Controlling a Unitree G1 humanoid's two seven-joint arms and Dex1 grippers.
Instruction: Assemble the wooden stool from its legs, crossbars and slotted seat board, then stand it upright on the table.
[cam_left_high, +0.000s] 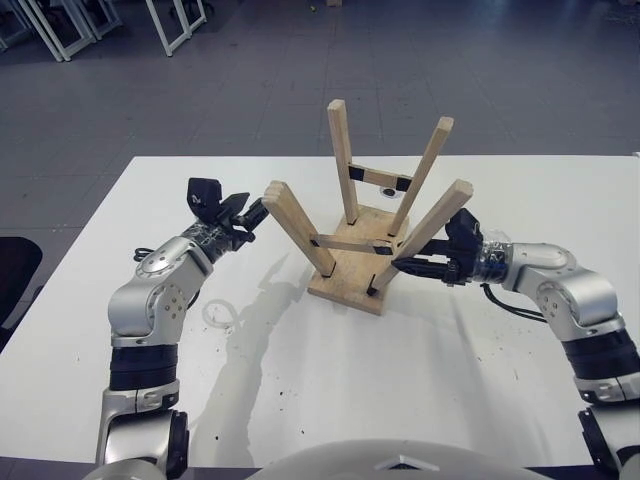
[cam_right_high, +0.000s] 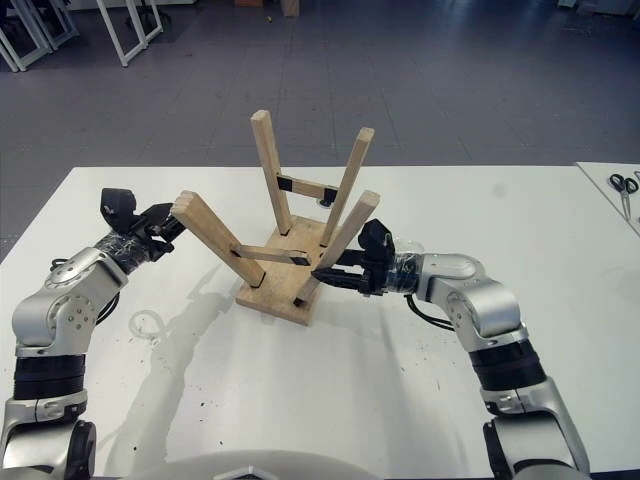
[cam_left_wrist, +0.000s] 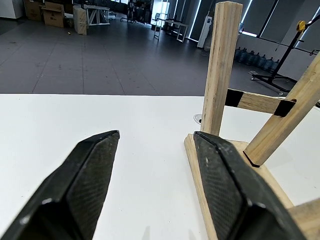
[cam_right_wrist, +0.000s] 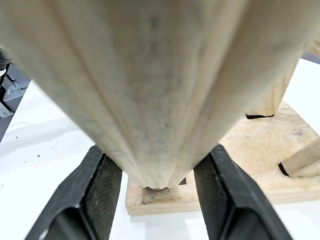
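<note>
The stool (cam_left_high: 355, 245) is seen upside down near the middle of the white table (cam_left_high: 300, 390). Its seat board (cam_left_high: 345, 288) lies flat on the tabletop, and all four legs are fitted into it and splay upward. One crossbar (cam_left_high: 378, 179) is fixed between the two far legs, and a second crossbar (cam_left_high: 345, 243) is fixed only to the near-left one, its other end still free.

From the head views, the left gripper (cam_left_high: 254, 210) is found just beside the top end of the near-left leg (cam_left_high: 300, 230); contact with the wood cannot be made out. The left wrist view adds that its two dark fingers (cam_left_wrist: 90, 175) are spread wide with only bare table between them. One edge of the seat board and a far leg are seen past the tips.

The right gripper (cam_left_high: 402, 266) is placed low on the near-right leg (cam_left_high: 425, 232), close to where it enters the board. The right wrist view looks down that leg, and a finger (cam_right_wrist: 100, 185) is seen pressed against each side, so the leg is pinched.

A small clear ring (cam_left_high: 220, 315) is seen on the table near the left arm. In the right eye view, scissors (cam_right_high: 622, 183) are shown on a neighbouring table at the far right.
</note>
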